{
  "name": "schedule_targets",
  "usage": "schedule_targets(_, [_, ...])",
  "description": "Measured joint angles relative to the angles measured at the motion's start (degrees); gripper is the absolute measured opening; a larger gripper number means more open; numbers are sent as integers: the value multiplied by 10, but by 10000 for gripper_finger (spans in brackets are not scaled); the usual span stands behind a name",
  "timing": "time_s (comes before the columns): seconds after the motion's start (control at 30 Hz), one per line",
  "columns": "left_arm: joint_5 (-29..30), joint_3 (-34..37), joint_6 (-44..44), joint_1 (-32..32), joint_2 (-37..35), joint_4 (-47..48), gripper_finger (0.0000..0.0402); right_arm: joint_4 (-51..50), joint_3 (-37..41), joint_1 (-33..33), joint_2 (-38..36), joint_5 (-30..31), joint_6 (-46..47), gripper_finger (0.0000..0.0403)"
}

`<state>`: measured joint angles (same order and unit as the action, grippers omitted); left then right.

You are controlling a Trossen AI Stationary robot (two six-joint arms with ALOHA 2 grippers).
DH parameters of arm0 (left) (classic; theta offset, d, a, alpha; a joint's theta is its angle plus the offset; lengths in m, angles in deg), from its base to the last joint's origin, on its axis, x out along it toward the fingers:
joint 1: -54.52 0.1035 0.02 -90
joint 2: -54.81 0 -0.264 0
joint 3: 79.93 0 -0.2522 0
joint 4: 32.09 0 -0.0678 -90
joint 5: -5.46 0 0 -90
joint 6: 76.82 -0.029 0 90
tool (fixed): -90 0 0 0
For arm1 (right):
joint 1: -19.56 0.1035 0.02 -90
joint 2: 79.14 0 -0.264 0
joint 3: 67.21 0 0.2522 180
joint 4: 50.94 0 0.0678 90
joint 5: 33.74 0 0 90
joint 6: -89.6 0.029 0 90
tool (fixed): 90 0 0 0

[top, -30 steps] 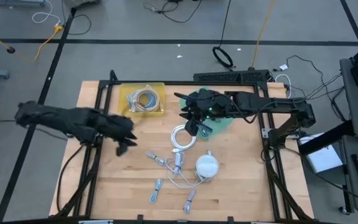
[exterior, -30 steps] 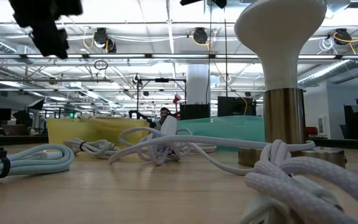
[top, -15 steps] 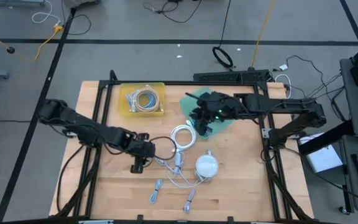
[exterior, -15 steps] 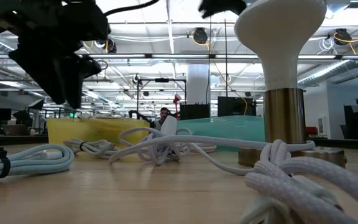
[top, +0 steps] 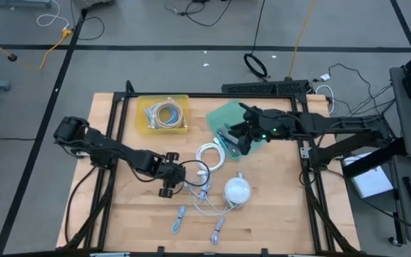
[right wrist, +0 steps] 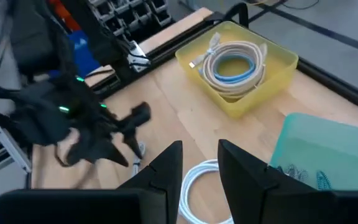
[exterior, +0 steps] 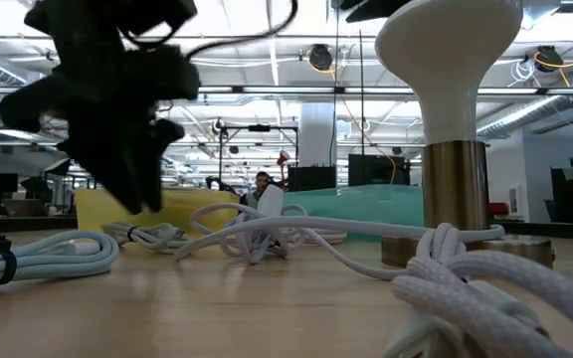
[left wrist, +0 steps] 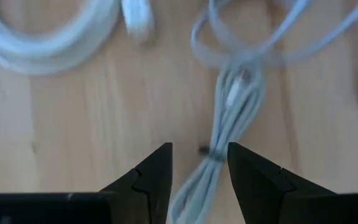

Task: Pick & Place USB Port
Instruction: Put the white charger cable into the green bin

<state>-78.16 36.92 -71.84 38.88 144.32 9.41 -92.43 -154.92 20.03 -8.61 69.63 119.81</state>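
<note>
Several bundled grey USB cables lie on the wooden table, among them one (top: 182, 183) beside a white coil (top: 209, 155). My left gripper (top: 169, 187) is open above that bundle. In the left wrist view its fingers (left wrist: 199, 155) stand on either side of the tied cable (left wrist: 224, 127) without a visible touch. My right gripper (top: 238, 140) is open and hovers over the green tray (top: 228, 114), which has a cable (top: 225, 137) lying in it. The right wrist view (right wrist: 199, 154) looks over the table toward the left arm (right wrist: 86, 124).
A yellow tray (top: 145, 125) at the far left holds a coiled cable (top: 166, 114). A white bulb-shaped lamp (top: 237, 190) stands near the middle, with loose white cord around it. More bundles lie near the front edge (top: 179, 218) (top: 217, 228). Black frame rails border the table.
My left gripper has swung from the table's left side toward the right and the near edge, and has come down over the cable bundle beside the white coil. My right gripper has drawn back a little toward the right, over the green tray.
</note>
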Motion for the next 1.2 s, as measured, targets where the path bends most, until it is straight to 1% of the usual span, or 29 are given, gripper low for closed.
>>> schedule_targets(0.2, [-53,1,8,7,47,24,159,1,-1,0,-8,1,-1,93])
schedule_targets(0.33, [-61,-2,45,6,63,19,155,-3,0,0,-9,0,-4,93])
schedule_targets(0.4, [-61,-2,87,11,66,19,129,-3,0,0,-9,0,-6,93])
schedule_targets(0.43, [-66,-2,108,14,66,21,105,-2,0,0,-9,1,-5,93])
schedule_targets(0.47, [-74,-2,127,19,63,23,72,-3,0,0,-9,1,-4,93])
schedule_targets(0.5, [-85,-1,143,24,57,23,39,-3,0,0,-9,0,-2,93])
schedule_targets(0.53, [-91,1,159,27,48,23,25,-2,0,0,-9,1,0,93])
schedule_targets(0.6, [-96,2,201,33,24,17,21,1,0,0,-9,0,2,93])
schedule_targets(0.67, [-98,2,234,44,-18,-8,19,4,0,0,-9,0,6,93])
schedule_targets(0.77, [-67,2,288,66,-90,-62,19,25,0,1,-9,0,9,93])
schedule_targets(0.8, [-60,2,307,72,-116,-88,19,43,1,2,-9,1,14,93])
schedule_targets(0.87, [-33,1,334,86,-166,-151,19,115,18,7,-10,1,22,93])
schedule_targets(0.97, [19,1,348,112,-223,-252,19,281,69,19,-9,9,37,93])
schedule_targets(1.0, [29,1,348,122,-234,-287,19,342,91,23,-8,18,48,93])
schedule_targets(1.1, [31,1,346,145,-250,-374,19,530,163,24,7,31,86,93])
schedule_targets(1.2, [28,0,346,159,-250,-420,19,648,216,20,30,31,114,93])
